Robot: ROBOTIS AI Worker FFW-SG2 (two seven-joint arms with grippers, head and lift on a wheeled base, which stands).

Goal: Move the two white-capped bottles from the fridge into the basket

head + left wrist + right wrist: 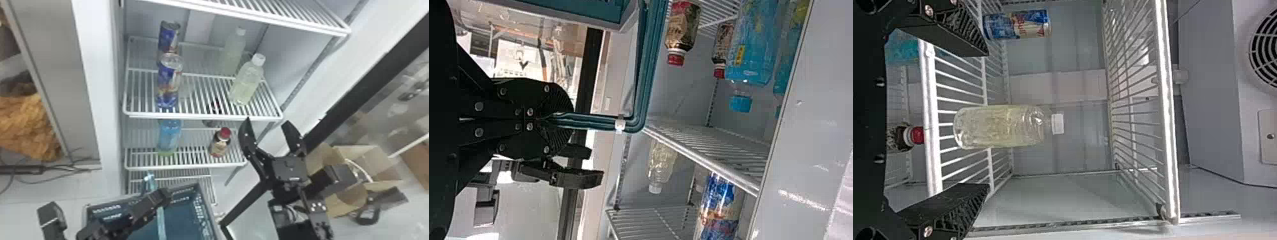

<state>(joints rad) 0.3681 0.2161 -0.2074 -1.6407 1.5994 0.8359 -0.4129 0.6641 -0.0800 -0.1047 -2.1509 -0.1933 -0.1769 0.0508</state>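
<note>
Head view as the dial. Fridge [95, 79] fills the middle, running up to 12. Basket [182, 220] sits at 7, in front of the fridge's lower part. Cardboard box [351, 198] out at 4, to the right of the fridge.

My left gripper [166, 193] is at 7, over the basket; jaws closed on the basket handle [644, 75]. My right gripper [267, 120] is at 3, just outside the fridge, jaws wide open, nothing between the tips.

Both white-capped bottles stand upright at 12 to 1 on the wire shelf [204, 117]: front bottle [245, 84] nearer 1, rear bottle [234, 51] behind it, nearer 12. Right wrist view has the front one framed between my open jaws, touching neither.

Energy drink cans [169, 83] on that same shelf at 10 to 11, one behind the other. Shelf below: blue drink bottle [169, 135] at 8, red-capped bottle [220, 145] near 6, close to the dial centre.
</note>
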